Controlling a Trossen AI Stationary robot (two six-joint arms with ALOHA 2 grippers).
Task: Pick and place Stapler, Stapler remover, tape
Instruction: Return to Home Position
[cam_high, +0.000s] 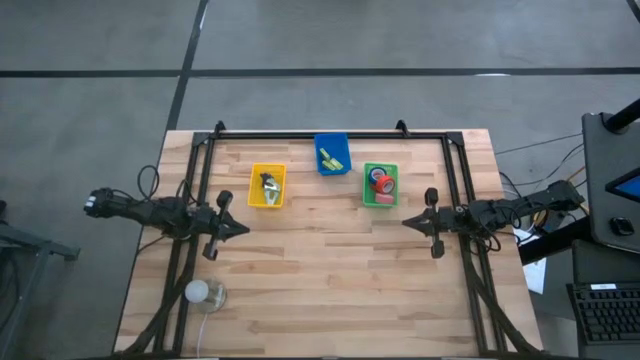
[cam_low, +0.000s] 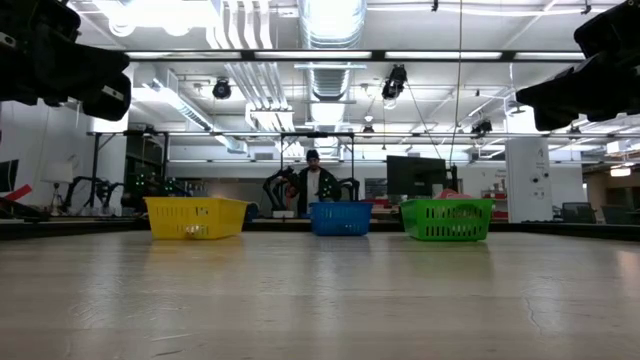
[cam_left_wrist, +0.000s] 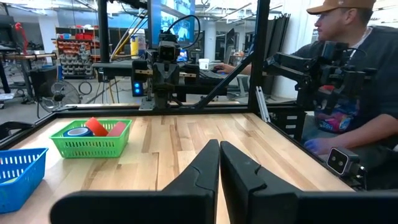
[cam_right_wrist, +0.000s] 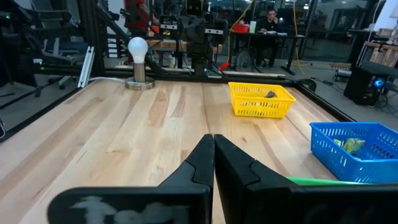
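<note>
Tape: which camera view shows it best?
The high view: it looks straight down into the green basket, so the tape lies uncovered. The left wrist view shows rolls over the rim; the low view only a red bit; the right wrist view none.

You see a pale, plank-striped wooden table (cam_high: 330, 290). Toward its far edge stand a yellow plastic mesh basket (cam_high: 253, 190), a blue plastic mesh basket (cam_high: 332, 136) and a green plastic mesh basket (cam_high: 367, 190) holding red and blue ring-shaped tape rolls (cam_high: 381, 183). The left gripper (cam_high: 243, 228) and right gripper (cam_high: 406, 222) are black.
</note>
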